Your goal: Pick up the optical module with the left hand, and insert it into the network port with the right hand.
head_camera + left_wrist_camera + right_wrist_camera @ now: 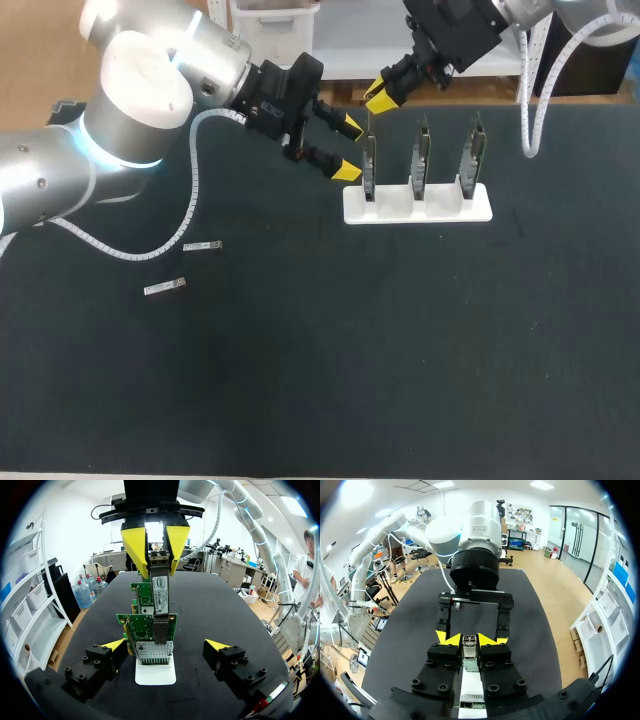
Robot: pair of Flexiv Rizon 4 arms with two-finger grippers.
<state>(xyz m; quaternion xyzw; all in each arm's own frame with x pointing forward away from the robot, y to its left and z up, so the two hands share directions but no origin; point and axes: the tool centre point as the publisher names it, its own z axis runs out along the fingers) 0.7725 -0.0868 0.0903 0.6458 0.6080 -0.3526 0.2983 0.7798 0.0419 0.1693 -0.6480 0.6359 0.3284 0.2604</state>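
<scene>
Plainly, the right gripper (378,97) is clamped on the optical module (160,587), one yellow tip on each side of its upper end. The module hangs straight out past those fingertips with its long axis upright. The coming move turns on that line. The network port (160,630), a metal cage on the nearest network card (142,625), sits directly beyond the module's free end and on the same axis. In the left wrist view the module's lower end meets the mouth of the cage, but how far in it sits cannot be told. The push therefore looks to be straight along the fingers, away from the wrist, with no sideways correction wanted.

The card stands on edge in the white stand (440,208), at the end nearest the left gripper (348,148). That gripper is spread wide and holds nothing. Its two tips flank the card, one to each side, without touching it, and the module is ahead of and above them. Of the two, the right gripper is the one on the part, so the seating falls to it. The likely risk is a small tilt of the module against the cage, which could jam it or rock the card in its slot.
</scene>
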